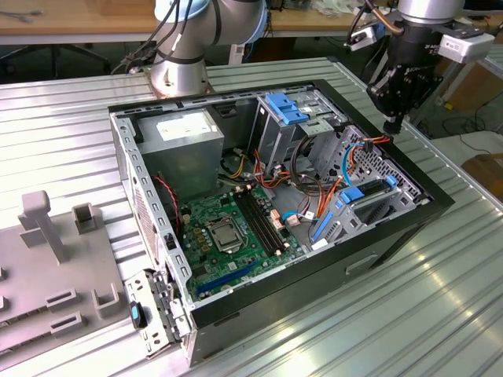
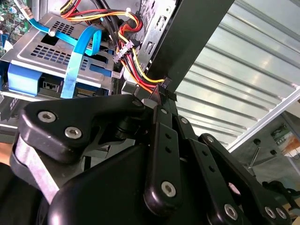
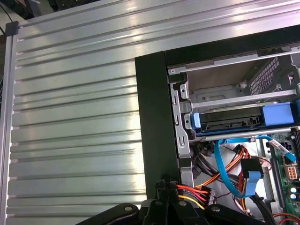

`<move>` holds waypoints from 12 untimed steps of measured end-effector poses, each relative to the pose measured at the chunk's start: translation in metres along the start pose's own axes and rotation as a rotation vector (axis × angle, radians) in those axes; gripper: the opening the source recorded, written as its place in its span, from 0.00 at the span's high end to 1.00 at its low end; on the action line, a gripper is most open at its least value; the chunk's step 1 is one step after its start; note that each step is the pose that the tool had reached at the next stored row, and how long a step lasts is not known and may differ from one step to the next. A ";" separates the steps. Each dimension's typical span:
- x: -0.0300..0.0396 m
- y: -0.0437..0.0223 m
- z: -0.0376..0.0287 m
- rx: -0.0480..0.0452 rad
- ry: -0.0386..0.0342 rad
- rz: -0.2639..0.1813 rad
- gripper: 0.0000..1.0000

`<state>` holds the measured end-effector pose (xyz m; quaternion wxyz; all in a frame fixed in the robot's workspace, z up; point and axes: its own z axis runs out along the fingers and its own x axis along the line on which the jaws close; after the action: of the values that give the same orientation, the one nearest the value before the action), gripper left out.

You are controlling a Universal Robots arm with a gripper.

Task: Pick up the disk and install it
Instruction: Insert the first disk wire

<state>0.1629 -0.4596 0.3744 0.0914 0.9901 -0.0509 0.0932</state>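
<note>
Gripper [image 1: 391,126], clenched apparently on a cable's plug end, hangs tip-down over the computer case's rim [image 3: 150,117].

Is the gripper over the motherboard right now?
No. In the exterior view the gripper hangs at the edge of the case on the exterior view's right, well off the green motherboard.

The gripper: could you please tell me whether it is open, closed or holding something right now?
Gripper: closed, apparently on the plug end of the red-yellow-black cable.
</note>
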 end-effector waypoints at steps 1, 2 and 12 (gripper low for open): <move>0.0000 0.0000 0.0000 -0.0001 0.0000 0.000 0.89; 0.0000 0.0000 0.0000 -0.0004 0.0000 0.000 0.89; -0.0005 -0.0006 0.0025 -0.0076 -0.0007 0.009 0.67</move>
<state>0.1629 -0.4595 0.3718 0.0947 0.9896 -0.0557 0.0931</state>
